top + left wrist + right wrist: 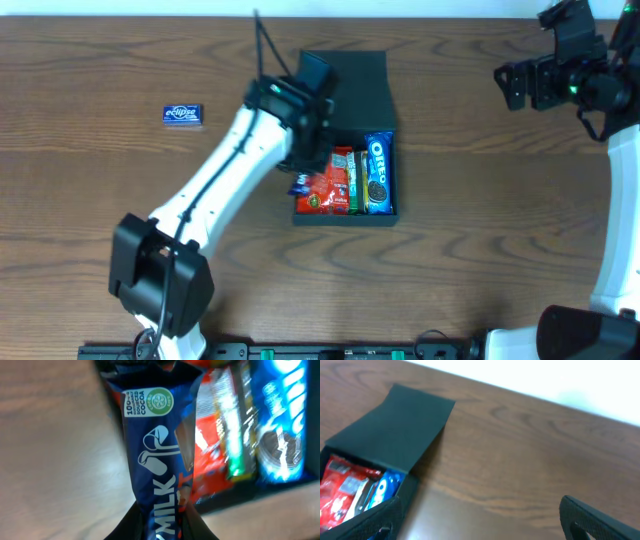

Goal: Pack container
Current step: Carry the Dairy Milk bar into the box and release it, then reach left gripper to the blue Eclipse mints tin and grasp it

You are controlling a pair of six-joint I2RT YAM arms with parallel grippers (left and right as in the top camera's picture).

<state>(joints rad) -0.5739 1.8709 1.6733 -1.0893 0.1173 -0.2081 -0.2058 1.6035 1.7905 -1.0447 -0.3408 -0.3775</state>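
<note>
The blue chocolate packet [155,450] was clamped by the left gripper [164,522] over the container's [355,85] left edge. The right gripper [480,510] was spread wide.

I count one container [360,90]. Snack packets come to five on my screens: one Oreo packet [378,174], one red packet [322,195], one slim green packet [238,455], one blue milk chocolate bar [155,460] and one blue Eclipse pack [183,114]. The red packaging may be more than one packet; I cannot tell.
</note>
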